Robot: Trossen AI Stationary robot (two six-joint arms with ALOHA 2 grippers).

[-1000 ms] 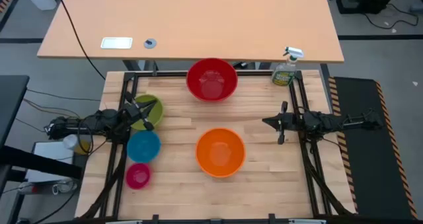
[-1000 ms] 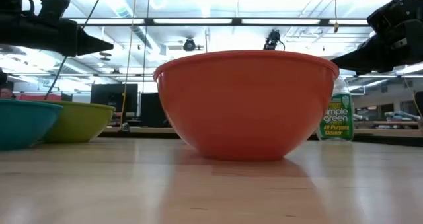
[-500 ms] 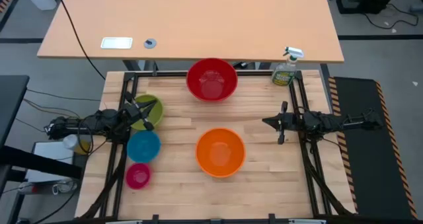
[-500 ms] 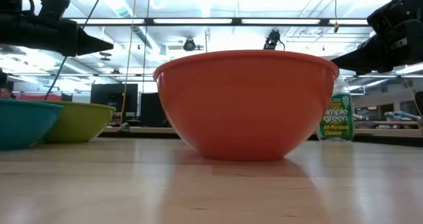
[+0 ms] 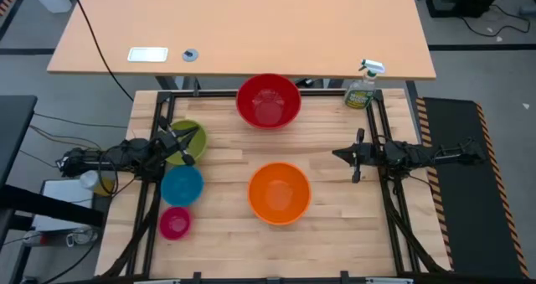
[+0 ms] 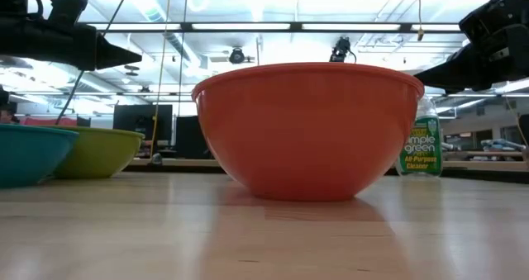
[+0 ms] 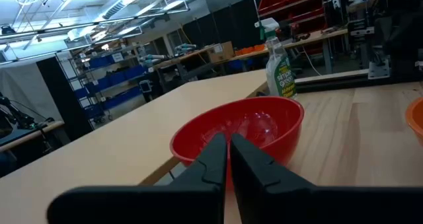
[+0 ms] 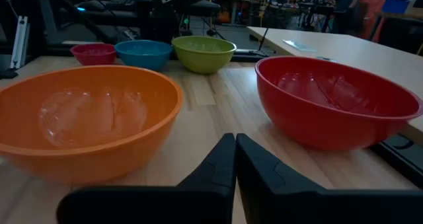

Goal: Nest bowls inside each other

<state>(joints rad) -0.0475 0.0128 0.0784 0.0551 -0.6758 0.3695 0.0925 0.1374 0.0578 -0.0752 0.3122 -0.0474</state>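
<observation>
Five bowls stand apart, each on its base on the wooden table. The red bowl is at the far edge, the orange bowl in the middle. The yellow-green bowl, blue bowl and pink bowl line the left side. My left gripper hovers shut above the yellow-green bowl, pointing right. My right gripper is shut, raised at the right side, pointing left. In the wrist views the left fingers and the right fingers are shut with nothing between them.
A green spray bottle stands at the table's far right corner. A larger tan table lies beyond the far edge. Black frame rails run along the left and right sides. Bare wood lies between the orange bowl and the near edge.
</observation>
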